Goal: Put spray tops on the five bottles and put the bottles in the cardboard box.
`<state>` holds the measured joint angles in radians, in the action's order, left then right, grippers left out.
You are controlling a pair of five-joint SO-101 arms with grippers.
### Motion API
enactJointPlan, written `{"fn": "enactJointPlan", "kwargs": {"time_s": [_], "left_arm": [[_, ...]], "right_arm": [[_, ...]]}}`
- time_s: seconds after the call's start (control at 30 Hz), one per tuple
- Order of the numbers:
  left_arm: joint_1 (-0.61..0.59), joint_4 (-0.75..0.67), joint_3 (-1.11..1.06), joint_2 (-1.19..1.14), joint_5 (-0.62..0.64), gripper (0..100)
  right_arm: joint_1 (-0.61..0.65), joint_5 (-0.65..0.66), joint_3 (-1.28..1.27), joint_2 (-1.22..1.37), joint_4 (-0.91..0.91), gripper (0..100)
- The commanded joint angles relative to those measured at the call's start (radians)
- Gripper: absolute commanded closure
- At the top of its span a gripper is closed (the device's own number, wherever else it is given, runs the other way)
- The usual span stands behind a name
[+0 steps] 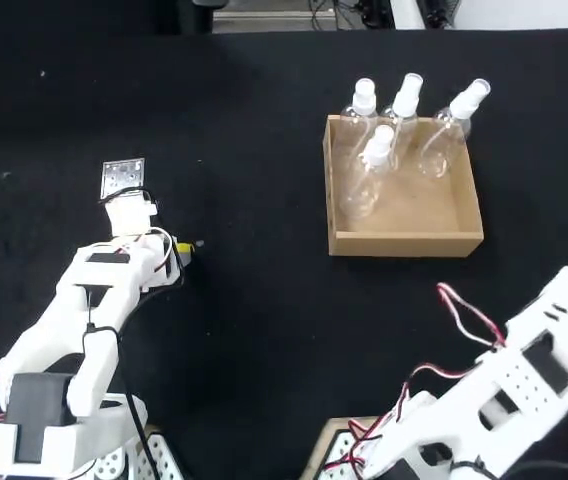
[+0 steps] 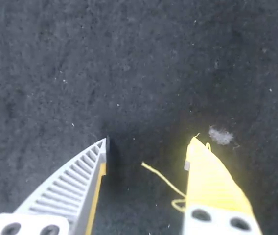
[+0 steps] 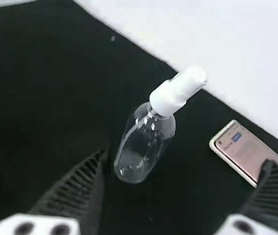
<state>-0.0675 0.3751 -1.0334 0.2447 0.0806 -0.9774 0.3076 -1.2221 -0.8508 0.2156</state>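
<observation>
We find the left gripper (image 2: 149, 142) spread, holding nothing, over black cloth (image 2: 129, 58). Four clear plastic bottles with white spray tops (image 1: 377, 145) stand in the brown cardboard box (image 1: 404, 243). The fifth capped bottle (image 3: 144, 147) stands outside, ungrasped, before the right gripper (image 3: 184, 159), spread wide; we judge boxing it remains.

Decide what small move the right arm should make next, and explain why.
Probably ease the right gripper forward and close on the capped bottle: it stands on the table ahead of the open jaws, while the cardboard box holds four.

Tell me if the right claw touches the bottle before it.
Apart. The right wrist view shows the bottle standing between the fingers of the open claw, black cloth visible either side.
</observation>
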Motion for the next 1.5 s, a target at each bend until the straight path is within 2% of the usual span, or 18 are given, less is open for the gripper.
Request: {"fn": "enactJointPlan", "kwargs": {"time_s": [0.0, 0.2, 0.5, 1.03, 1.17, 1.33, 1.47], "left_arm": [[-0.001, -0.017, 0.008, 0.028, -0.005, 75], [-0.001, -0.017, 0.008, 0.028, -0.003, 75], [-0.001, -0.017, 0.007, 0.028, -0.006, 75], [-0.001, -0.017, 0.012, 0.028, -0.006, 75], [0.018, -0.017, 0.010, 0.028, -0.011, 75], [0.022, -0.017, 0.008, 0.028, -0.011, 75], [0.022, -0.017, 0.008, 0.028, -0.011, 75]], "right_arm": [[0.012, 0.035, 0.148, 0.004, 0.123, 58.4], [0.012, 0.043, 0.249, 0.186, 0.132, 58.4], [0.012, 0.035, 0.286, 0.555, -0.213, 58.4], [0.037, 0.034, 0.295, 0.823, -0.621, 58.4], [0.048, 0.032, 0.297, 0.846, -0.654, 58.4], [0.043, -0.049, 0.338, 0.868, -0.651, 58.5], [0.043, -0.063, 0.361, 0.900, -0.652, 58.5]]}}
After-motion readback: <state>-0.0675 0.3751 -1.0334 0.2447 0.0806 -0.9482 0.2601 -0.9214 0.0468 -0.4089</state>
